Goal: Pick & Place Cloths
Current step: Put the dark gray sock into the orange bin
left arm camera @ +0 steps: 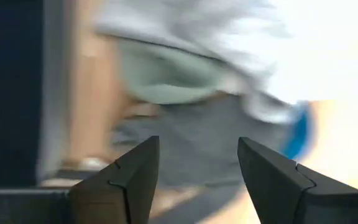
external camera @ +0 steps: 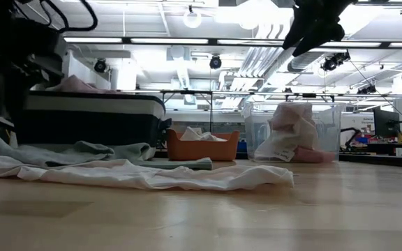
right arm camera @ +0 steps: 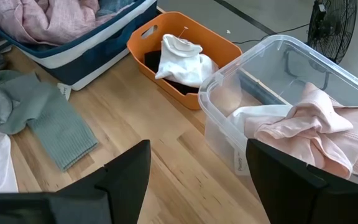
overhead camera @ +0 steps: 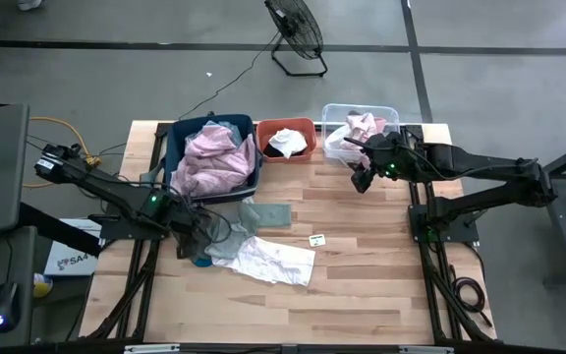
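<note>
From above: the left gripper [overhead camera: 193,243] is low at the left end of the loose pile on the table, where a grey-green cloth [overhead camera: 260,217] and a white cloth [overhead camera: 275,261] lie spread just near of the blue bin [overhead camera: 175,147]. That bin is heaped with the pale pink cloth [overhead camera: 209,162]. Right of it sits the orange bin [overhead camera: 288,125] with a white piece, then the clear bin [overhead camera: 360,111] with more pink fabric. The right gripper [overhead camera: 364,177] hangs beside the clear bin, carrying nothing.

Low view: white cloth [external camera: 152,174] flat along the table, grey-green one [external camera: 89,151] behind it, bins across the back. The right gripper [external camera: 313,31] is well up in the air.

Left wrist: jaws partly apart, nothing between them, blurry grey fabric straight ahead with a bit of something blue at its edge.

Right wrist: jaws apart and empty, looking at the orange bin [right arm camera: 143,38] and clear bin [right arm camera: 272,46].

I'd say the left arm is going for a pinch. Best bet: drop onto a raised fold, not a flat patch, and grab one layer only so the white cloth doesn't drag along.
</note>
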